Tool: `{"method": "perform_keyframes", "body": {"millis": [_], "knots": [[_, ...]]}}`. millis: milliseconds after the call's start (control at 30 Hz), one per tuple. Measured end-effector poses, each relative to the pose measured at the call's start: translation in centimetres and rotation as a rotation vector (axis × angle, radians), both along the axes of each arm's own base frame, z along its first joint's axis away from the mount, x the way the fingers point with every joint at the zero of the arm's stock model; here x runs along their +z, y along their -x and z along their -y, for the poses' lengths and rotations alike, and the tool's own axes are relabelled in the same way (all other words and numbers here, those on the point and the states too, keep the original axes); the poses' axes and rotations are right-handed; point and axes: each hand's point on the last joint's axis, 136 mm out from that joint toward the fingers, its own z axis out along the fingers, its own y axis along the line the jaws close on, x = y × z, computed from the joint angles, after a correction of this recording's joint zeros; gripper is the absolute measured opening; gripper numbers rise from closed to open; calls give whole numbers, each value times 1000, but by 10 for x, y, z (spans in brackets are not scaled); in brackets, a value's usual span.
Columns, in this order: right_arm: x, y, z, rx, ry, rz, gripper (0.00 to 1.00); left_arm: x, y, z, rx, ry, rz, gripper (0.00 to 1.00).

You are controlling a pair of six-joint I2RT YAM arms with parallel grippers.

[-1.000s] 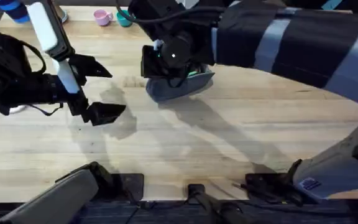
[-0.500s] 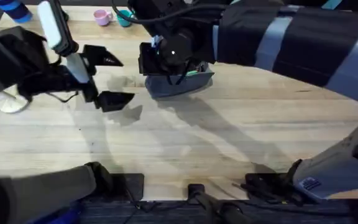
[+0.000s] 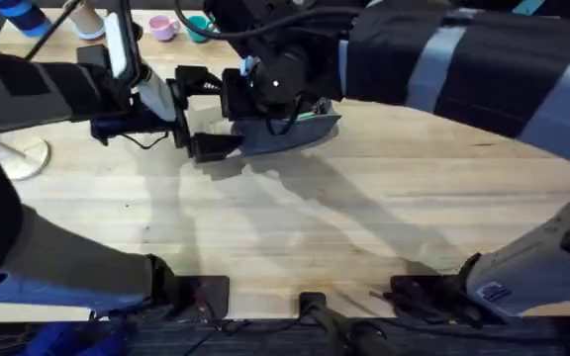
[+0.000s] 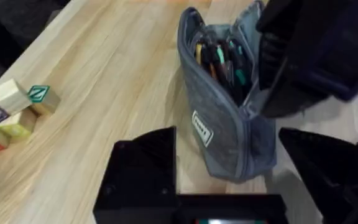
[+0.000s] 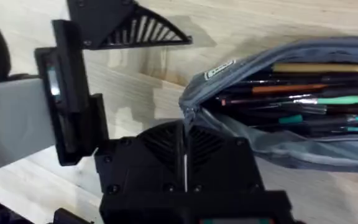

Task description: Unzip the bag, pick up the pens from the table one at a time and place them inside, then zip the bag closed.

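Observation:
The grey-blue bag [image 3: 290, 135] lies on the table [image 3: 364, 218] at the back centre with its zipper open. Several pens [image 5: 303, 99] with orange, green and teal parts lie inside it, also seen in the left wrist view as pens [image 4: 219, 59]. My right gripper [image 5: 185, 134] is shut at the zipper's end on the bag [image 5: 253, 62], and it sits over the bag's left end as the right gripper [image 3: 265, 94]. My left gripper [image 3: 211, 112] stands open just left of the bag [image 4: 222, 130], its fingers [image 4: 145, 168] straddling that end without touching it.
Lettered wooden blocks [image 4: 17, 109] sit on the table to one side of the bag. A pink cup [image 3: 163, 28] and a teal cup [image 3: 198, 28] stand at the back edge. A white disc [image 3: 23, 158] lies at the far left.
My left arm has swung right and toward the back, bringing its open gripper up to the bag's left end. The right gripper and bag have stayed put.

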Motion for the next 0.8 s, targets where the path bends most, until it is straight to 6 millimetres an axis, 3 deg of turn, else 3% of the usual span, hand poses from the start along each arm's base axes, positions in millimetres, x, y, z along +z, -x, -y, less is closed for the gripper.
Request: {"method": "perform_keyframes", "body": {"millis": [133, 200, 333, 367, 700, 800], "knots": [[0, 0, 0, -1, 0, 0, 30, 1, -2, 10, -11, 13, -21, 966], [0, -3, 3, -9, -1, 0, 30, -6, -7, 14, 26, -7, -106, 766], [1, -6, 4, -12, 2, 10, 30, -8, -9, 17, 45, -10, -147, 163], [1, -8, 6, -11, 6, 14, 30, -8, -10, 18, 46, -10, -143, 81], [1, -32, 33, -18, 30, 17, 31, -9, -12, 18, 62, -13, -168, 46], [1, -48, 56, -45, 58, 18, 31, -12, -12, 17, 70, -25, -176, 46]]}}
